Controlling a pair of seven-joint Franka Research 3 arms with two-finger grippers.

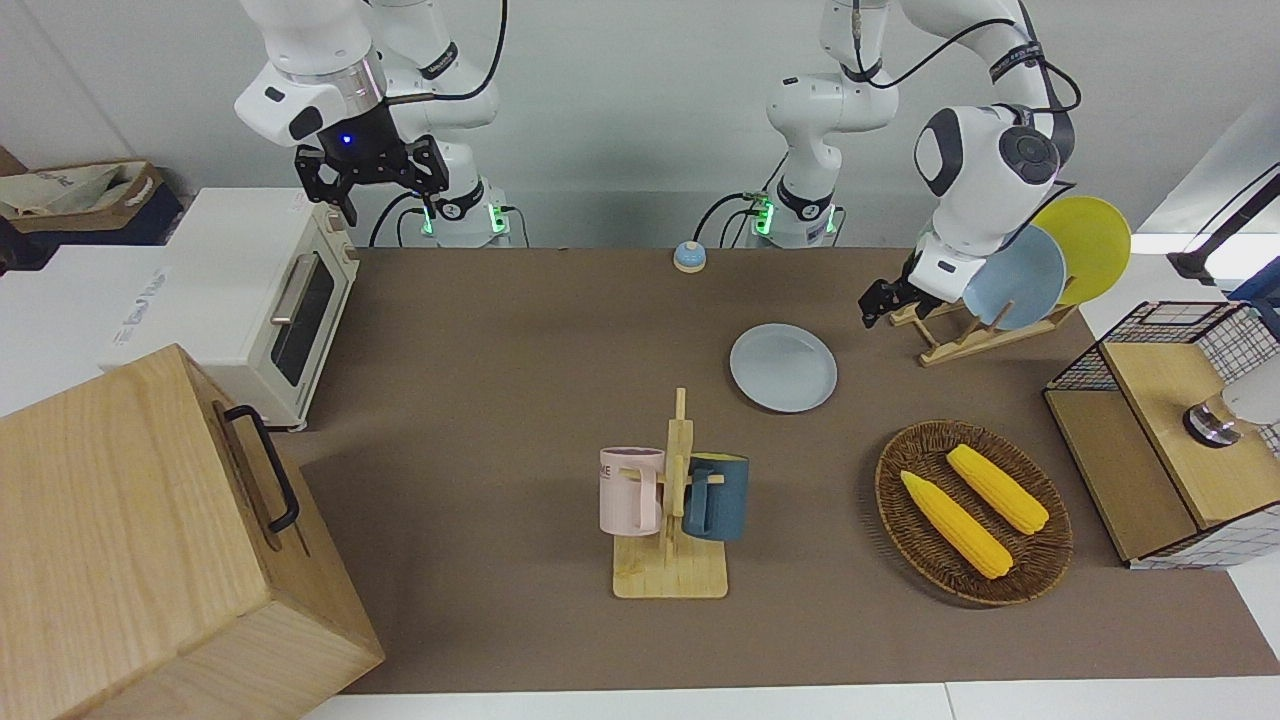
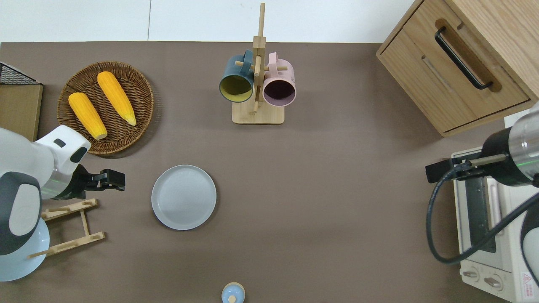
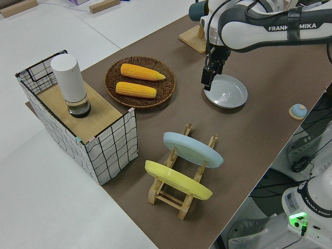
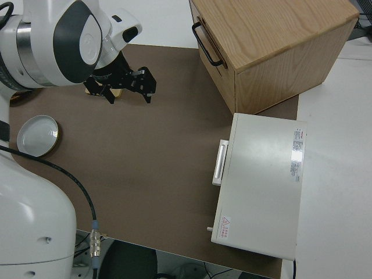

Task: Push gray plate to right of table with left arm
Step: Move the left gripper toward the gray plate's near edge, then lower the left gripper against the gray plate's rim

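Note:
The gray plate (image 1: 783, 367) lies flat on the brown table (image 1: 520, 380), toward the left arm's end of it. It also shows in the overhead view (image 2: 184, 197) and the left side view (image 3: 226, 92). My left gripper (image 2: 120, 181) is low over the table, beside the plate on the left arm's end, with a gap between them. It also shows in the front view (image 1: 873, 303) and the left side view (image 3: 206, 80). My right gripper (image 1: 370, 178) is parked and open.
A wooden rack (image 2: 69, 227) with a sky-blue plate (image 1: 1020, 280) and a yellow plate (image 1: 1090, 245) stands by the left arm. A wicker basket (image 2: 139, 80) with two corn cobs, a mug tree (image 2: 257, 84), a bell (image 2: 232, 293), a toaster oven (image 1: 260, 300) and a wooden cabinet (image 1: 150, 540) are also there.

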